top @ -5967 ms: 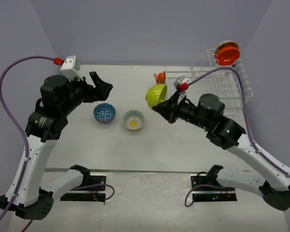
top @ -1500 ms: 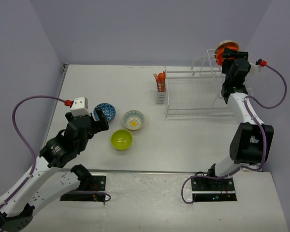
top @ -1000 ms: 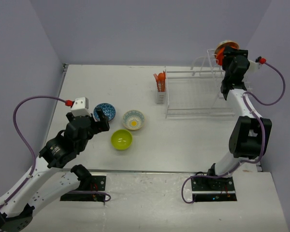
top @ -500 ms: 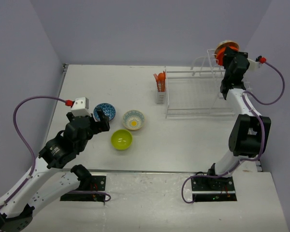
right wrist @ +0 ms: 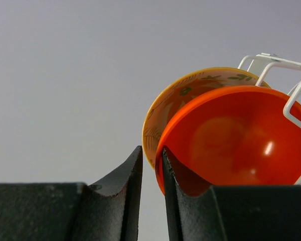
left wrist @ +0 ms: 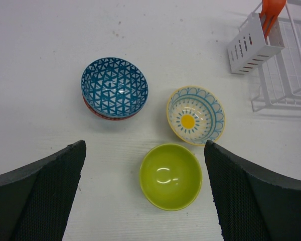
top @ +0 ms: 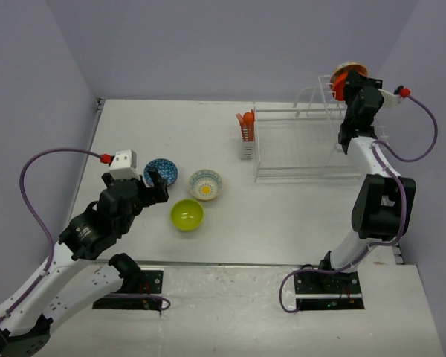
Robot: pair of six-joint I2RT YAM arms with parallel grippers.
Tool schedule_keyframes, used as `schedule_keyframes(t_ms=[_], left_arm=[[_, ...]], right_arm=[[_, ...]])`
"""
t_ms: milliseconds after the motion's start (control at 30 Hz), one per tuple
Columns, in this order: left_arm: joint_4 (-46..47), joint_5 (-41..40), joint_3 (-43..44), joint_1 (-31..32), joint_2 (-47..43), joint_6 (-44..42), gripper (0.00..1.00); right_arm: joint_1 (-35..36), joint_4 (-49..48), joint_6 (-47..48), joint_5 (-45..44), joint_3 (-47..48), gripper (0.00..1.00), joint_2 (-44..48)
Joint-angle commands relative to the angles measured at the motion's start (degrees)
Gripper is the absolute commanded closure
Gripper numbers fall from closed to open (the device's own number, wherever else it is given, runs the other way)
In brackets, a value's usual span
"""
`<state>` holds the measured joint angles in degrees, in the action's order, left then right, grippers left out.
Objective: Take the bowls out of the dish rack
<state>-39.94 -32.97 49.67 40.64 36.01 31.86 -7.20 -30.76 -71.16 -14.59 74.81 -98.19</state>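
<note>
**Q:** Stock out on the white table [top: 282, 208]?

**A:** I'm counting 3:
- lime-green round bowl [left wrist: 170, 175]
- cream bowl w/ yellow centre & blue scallops [left wrist: 195, 114]
- blue triangle-patterned bowl [left wrist: 114, 86], red edge showing under it

My left gripper [left wrist: 144, 144] is hovering over them, fingers wide, carrying nothing.

**Q:** Left in the white wire dish rack [top: 305, 145]?

**A:** 2, standing on edge in the raised far-right section:
- glossy orange bowl [right wrist: 231, 140]
- cream leaf-patterned bowl [right wrist: 175, 95], right behind it

I'm working the orange one. My right gripper [right wrist: 151, 150] is sitting at its rim, fingers narrowed to a slit. Can't tell if they're pinching it.

**Q:** Next?

**A:** Prob. making sure of the pinch, then lifting clear of the rack's wires before swinging over to the table.
</note>
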Motion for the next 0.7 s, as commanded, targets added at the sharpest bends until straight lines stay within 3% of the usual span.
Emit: schedule_keyframes(t_ms=[0, 167, 233, 667], left_arm=[[2.2, 0.4, -0.5, 0.1, -0.4, -1.1, 0.00], [2.7, 1.1, -0.6, 0.2, -0.9, -1.3, 0.00], [2.7, 1.3, -0.6, 0.1, -0.8, -1.4, 0.00], [2.8, 1.6, -0.7, 0.4, -1.7, -1.5, 0.00]], right_arm=[[-0.3, -7.5, 1.5, -2.8, -0.7, 0.76, -0.4], [-0.2, -13.0, 1.2, -2.2, -1.8, 0.73, -1.6], [0.0, -12.7, 1.3, -3.0, -1.4, 0.77, -1.7], [-0.1, -2.9, 2.7, -1.3, 6.5, 0.77, -4.8]])
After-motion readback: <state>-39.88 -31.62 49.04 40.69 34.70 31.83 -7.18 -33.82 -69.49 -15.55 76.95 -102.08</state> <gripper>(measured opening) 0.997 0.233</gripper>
